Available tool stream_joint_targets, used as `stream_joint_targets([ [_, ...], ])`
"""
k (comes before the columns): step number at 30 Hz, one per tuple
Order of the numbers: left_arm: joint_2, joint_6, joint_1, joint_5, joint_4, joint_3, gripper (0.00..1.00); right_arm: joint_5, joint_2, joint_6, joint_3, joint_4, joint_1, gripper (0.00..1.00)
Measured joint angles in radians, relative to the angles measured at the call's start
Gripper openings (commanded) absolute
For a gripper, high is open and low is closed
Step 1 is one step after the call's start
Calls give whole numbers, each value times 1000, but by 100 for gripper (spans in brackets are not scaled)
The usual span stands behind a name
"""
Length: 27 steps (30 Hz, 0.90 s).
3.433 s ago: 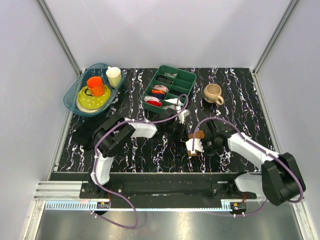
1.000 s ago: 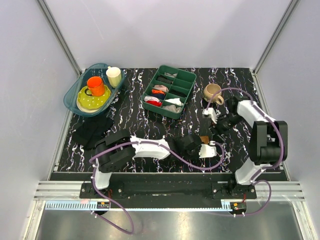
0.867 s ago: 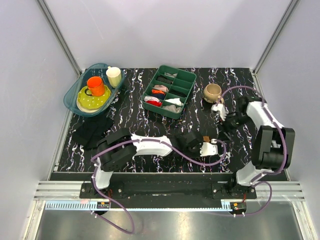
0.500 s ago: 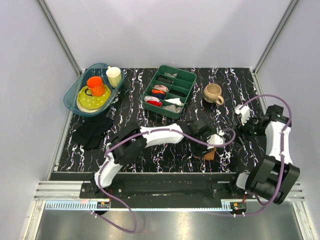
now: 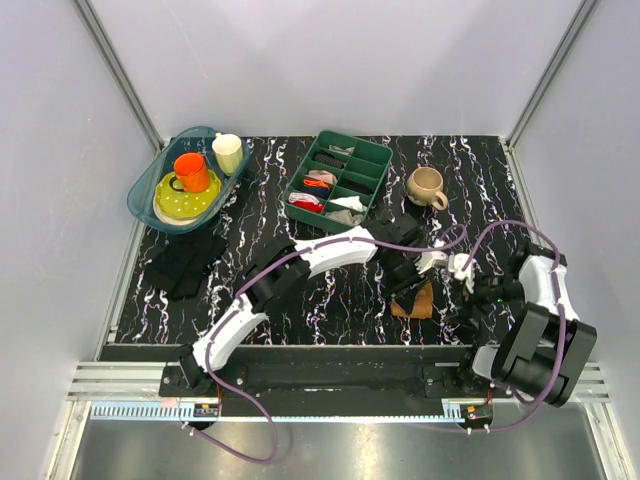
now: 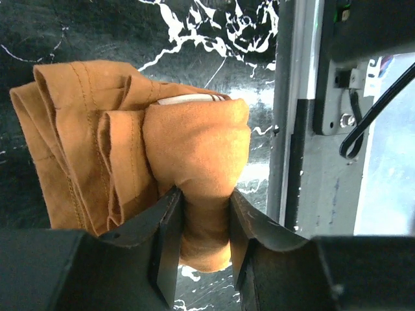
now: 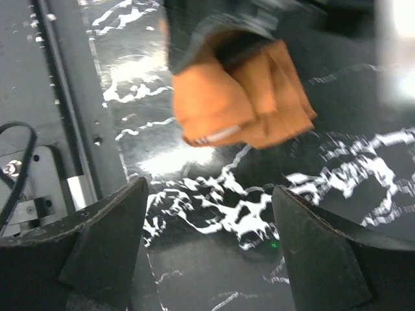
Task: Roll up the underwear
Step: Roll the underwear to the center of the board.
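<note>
The underwear (image 5: 414,301) is a rust-brown bundle, partly rolled, lying on the black marbled table near the front edge. My left gripper (image 5: 406,280) reaches across from the left and is shut on it. In the left wrist view both fingers pinch the rolled end of the underwear (image 6: 194,149), with my left gripper (image 6: 202,223) closed around the fabric; a strip of cream waistband shows in the fold. My right gripper (image 5: 458,288) is open and empty just right of the bundle. The right wrist view shows the underwear (image 7: 249,107) ahead of the wide-open right gripper (image 7: 209,189).
A green divider tray (image 5: 376,161) with small fabric rolls stands at the back centre, a tan mug (image 5: 426,187) to its right. A blue bin (image 5: 146,182) of dishes is at back left, a black cloth (image 5: 185,263) at left. The metal front rail (image 6: 288,129) is close by.
My left gripper has carried the underwear slightly closer to the front edge. My right arm, which had swung out to the right, has come back in toward the bundle, jaws open.
</note>
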Motion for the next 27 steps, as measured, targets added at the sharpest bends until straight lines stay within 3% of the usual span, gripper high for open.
stream_joint_targets([
  [10, 108, -139, 52, 170, -48, 111, 38, -3, -253, -72, -136, 27, 268, 91],
  [19, 175, -244, 94, 295, -45, 152, 41, 5, -242, -73, -176, 195, 383, 88],
  [22, 182, -262, 97, 301, -46, 159, 44, 26, -211, -45, -196, 281, 426, 78],
  [26, 180, -282, 98, 293, -32, 152, 54, 59, -168, 11, -213, 395, 471, 47],
  [27, 176, -296, 99, 293, -19, 142, 60, 67, -155, 25, -213, 421, 481, 43],
])
